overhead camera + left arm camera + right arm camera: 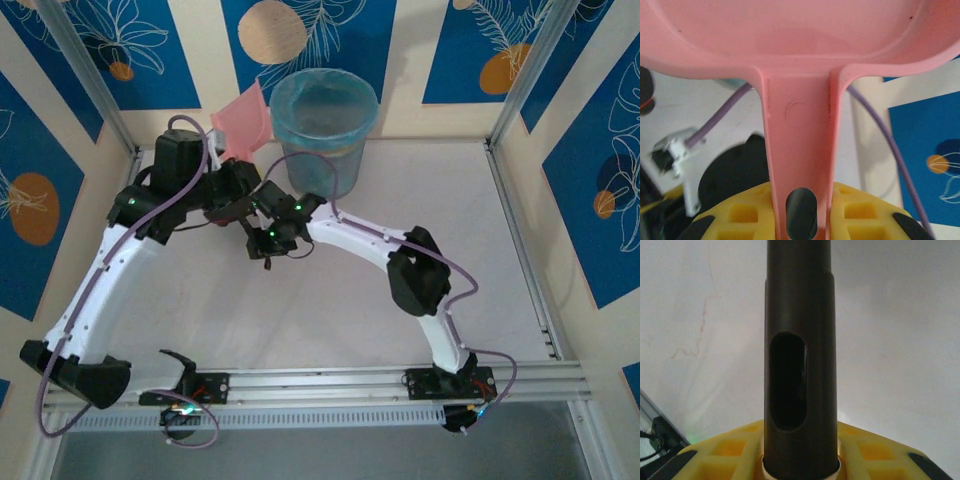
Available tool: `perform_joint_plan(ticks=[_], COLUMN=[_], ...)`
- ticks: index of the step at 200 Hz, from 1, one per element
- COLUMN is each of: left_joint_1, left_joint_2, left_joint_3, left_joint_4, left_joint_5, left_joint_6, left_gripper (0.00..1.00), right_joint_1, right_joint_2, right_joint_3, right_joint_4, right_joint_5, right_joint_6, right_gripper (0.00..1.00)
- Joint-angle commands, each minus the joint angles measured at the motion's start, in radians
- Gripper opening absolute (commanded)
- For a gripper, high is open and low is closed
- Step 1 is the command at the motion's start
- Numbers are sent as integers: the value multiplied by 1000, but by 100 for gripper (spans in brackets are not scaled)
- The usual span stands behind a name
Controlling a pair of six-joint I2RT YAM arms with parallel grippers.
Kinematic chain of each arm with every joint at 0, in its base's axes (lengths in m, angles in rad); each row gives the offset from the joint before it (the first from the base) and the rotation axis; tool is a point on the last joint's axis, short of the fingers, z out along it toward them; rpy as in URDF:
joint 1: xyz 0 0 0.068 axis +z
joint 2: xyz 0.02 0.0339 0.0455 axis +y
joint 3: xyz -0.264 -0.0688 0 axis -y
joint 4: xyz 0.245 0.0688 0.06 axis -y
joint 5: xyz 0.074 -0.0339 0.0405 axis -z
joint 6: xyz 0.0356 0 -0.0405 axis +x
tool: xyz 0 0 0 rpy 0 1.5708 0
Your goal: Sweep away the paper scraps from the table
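Pink plastic dustpan (245,118), stiff, tilted up beside bin; left gripper (801,212) clamped on its handle. Blue-lined bin (345,160) at far edge of table (450,230); contents too hazy to tell. Right gripper (800,455) clamped on dark brush handle (800,300). Paper scraps: whereabouts unclear. Likely light, soft, skittish, so push with brush, no pinching.

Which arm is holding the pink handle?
The left one. The left tool is shut on the pink dustpan, on its flat handle. The right tool grips a dark handle, which is round.
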Motion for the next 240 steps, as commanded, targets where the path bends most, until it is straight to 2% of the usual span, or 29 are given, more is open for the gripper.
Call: perform_joint_plan(ticks=[1, 48, 99, 177, 240], left_joint_1=[18, 41, 41, 41, 41], left_joint_2=[-46, -98, -169, -166, -160], left_joint_3=[-16, -34, -152, -136, -148], left_joint_4=[-133, -207, -198, -218, -202], left_joint_5=[-86, -135, -102, -109, -102], left_joint_6=[60, 64, 11, 48, 54], left_gripper=[0, 0, 0, 0, 0], right_joint_1=[-1, -16, -35, -68, -66], right_joint_2=[76, 222, 354, 525, 537], right_joint_3=[118, 290, 465, 684, 689], right_joint_4=[5, -27, -91, -152, -246], right_joint_5=[-6, -10, -9, -101, -75], right_joint_6=[-25, -18, -20, 22, 36], right_gripper=[0, 0, 0, 0, 0])
